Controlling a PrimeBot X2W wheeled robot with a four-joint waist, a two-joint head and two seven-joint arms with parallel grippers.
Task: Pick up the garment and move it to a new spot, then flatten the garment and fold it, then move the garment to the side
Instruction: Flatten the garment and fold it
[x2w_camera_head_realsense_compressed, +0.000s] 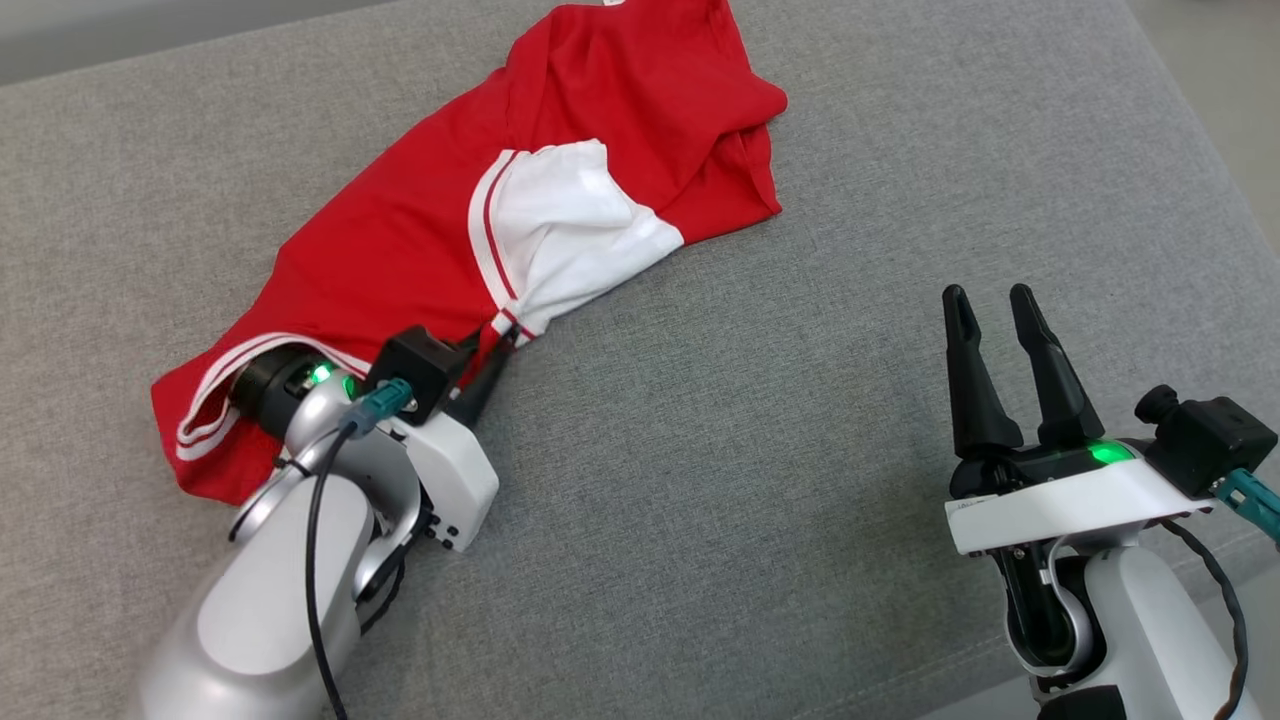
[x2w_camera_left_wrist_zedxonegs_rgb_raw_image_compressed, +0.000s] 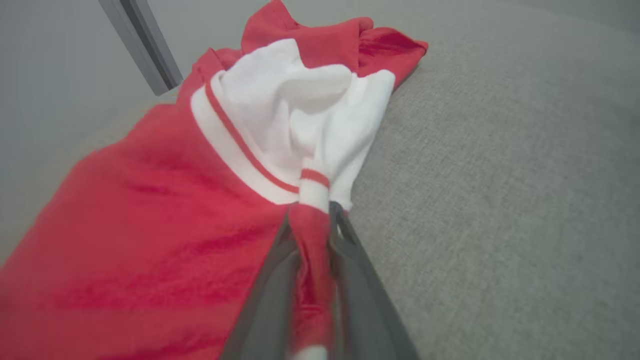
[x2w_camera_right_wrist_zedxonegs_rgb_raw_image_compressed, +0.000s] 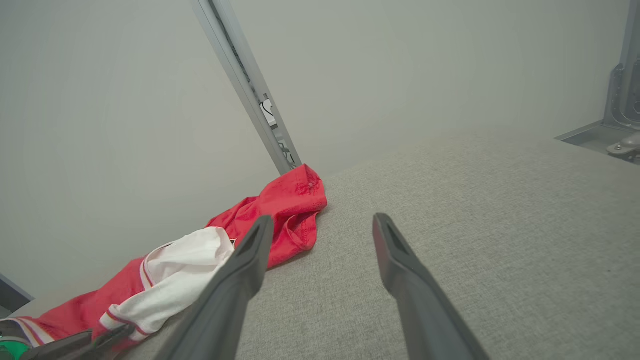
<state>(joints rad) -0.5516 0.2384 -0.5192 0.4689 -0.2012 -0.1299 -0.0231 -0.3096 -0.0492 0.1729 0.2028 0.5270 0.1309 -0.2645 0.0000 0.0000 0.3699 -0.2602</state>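
Observation:
A red garment (x2w_camera_head_realsense_compressed: 400, 240) with a white panel and white-striped trim lies crumpled across the left half of the grey cushion (x2w_camera_head_realsense_compressed: 800, 400), stretching from the near left to the far middle. My left gripper (x2w_camera_head_realsense_compressed: 497, 345) is shut on the striped edge of the garment, where the white panel meets the red cloth. The left wrist view shows the bunched cloth (x2w_camera_left_wrist_zedxonegs_rgb_raw_image_compressed: 312, 220) pinched between the two fingers. Part of the left wrist is covered by the garment's hem. My right gripper (x2w_camera_head_realsense_compressed: 990, 300) stands open at the right, well away from the garment (x2w_camera_right_wrist_zedxonegs_rgb_raw_image_compressed: 280, 220), with nothing between its fingers.
The grey cushion has wide bare fabric in the middle and on the right. Its right edge (x2w_camera_head_realsense_compressed: 1230, 190) drops to a pale floor. A grey metal post (x2w_camera_right_wrist_zedxonegs_rgb_raw_image_compressed: 250, 85) rises against the pale wall behind the garment.

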